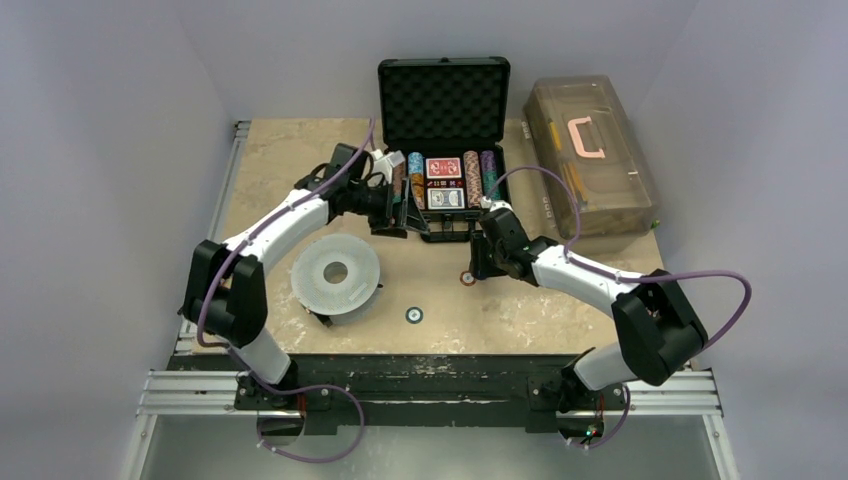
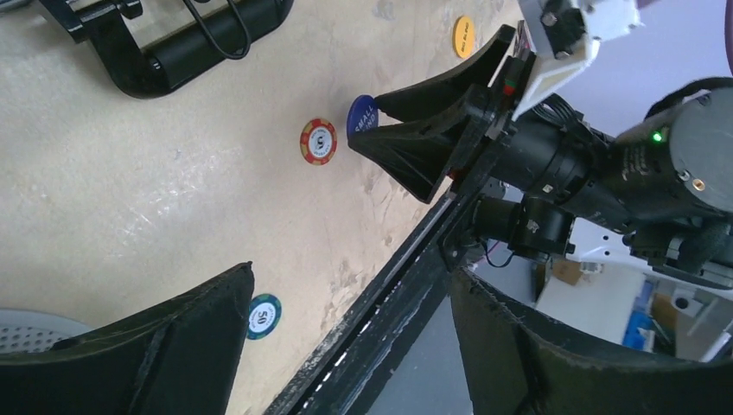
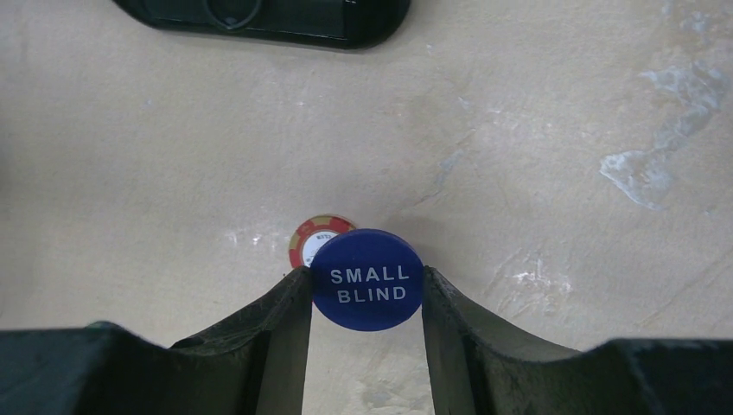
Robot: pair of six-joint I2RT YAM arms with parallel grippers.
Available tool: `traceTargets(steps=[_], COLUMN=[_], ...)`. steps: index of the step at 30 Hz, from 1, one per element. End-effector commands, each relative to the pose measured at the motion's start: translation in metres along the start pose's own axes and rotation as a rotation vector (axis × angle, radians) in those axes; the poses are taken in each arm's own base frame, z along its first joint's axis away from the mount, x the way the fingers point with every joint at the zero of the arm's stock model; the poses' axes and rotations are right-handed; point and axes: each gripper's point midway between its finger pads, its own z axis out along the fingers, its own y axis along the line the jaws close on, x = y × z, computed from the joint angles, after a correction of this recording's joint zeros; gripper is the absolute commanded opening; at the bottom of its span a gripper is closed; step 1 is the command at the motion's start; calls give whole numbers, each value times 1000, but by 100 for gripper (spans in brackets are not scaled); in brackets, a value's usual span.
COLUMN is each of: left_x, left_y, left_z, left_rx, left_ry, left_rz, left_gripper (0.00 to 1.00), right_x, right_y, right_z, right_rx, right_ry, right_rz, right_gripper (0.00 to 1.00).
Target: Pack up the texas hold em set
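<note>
- The right claw (image 3: pixel 363 281) is clamped on a round blue button (image 3: pixel 367 259) printed "SMALL BLIND", one finger pressing each side of its rim, in the lower middle of the right wrist view.
- Directly behind the button a red poker chip (image 3: pixel 313 235) lies flat on the beige desk (image 3: pixel 536 130); whether the button touches it cannot be told.
- At the top edge of that view is the front of the small black briefcase (image 3: pixel 346 22).
- The left claw (image 2: pixel 350 277) is spread wide with nothing between its fingers (image 2: pixel 173 346). In the overhead view it sits at the front left corner of the case.
- In the left wrist view a teal "50" chip (image 2: pixel 263 316) lies just beside the lower left finger, and an orange button (image 2: pixel 464 36) lies at the top of the frame.
- From above, the briefcase stands open at the upper centre of the frame, its foam-lined lid (image 1: pixel 445 95) upright.
- Its tray holds rows of coloured chips (image 1: pixel 472 178) on either side of two card decks (image 1: pixel 443 168), one behind the other.
- A grey-white disc (image 1: pixel 335 272) lies left of centre, and a translucent brown toolbox (image 1: pixel 590 150) sits at the upper right.
</note>
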Motion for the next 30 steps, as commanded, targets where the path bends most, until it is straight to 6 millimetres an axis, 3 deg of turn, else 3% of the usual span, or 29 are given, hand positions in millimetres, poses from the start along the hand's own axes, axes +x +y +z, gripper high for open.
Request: traceTargets(steps=[1,9,15,20,30], left_x=[-15,-35,-32,-32,-22], left_y=[-9,11,20,18,13], left_z=[6,19,29,34,40], left_rx=[70,78,81,135,194], left_ry=[-2,14,59,85,129], left_rz=[-54,-205,-256,-242,-216], left_gripper=[79,71,68,64,67], right_x=[-24,-41,-58,-69,-87], right_y=[31,64,89,111,136], right_z=[-7,-20,-35,-42,-52], right_rx=[-129,-248,-311,-353,-392], right_ry=[-75,-133,-187,-215,-247], right_rz=[-38,-109,-144,-168,-184], right_gripper=[38,38,38,38,38])
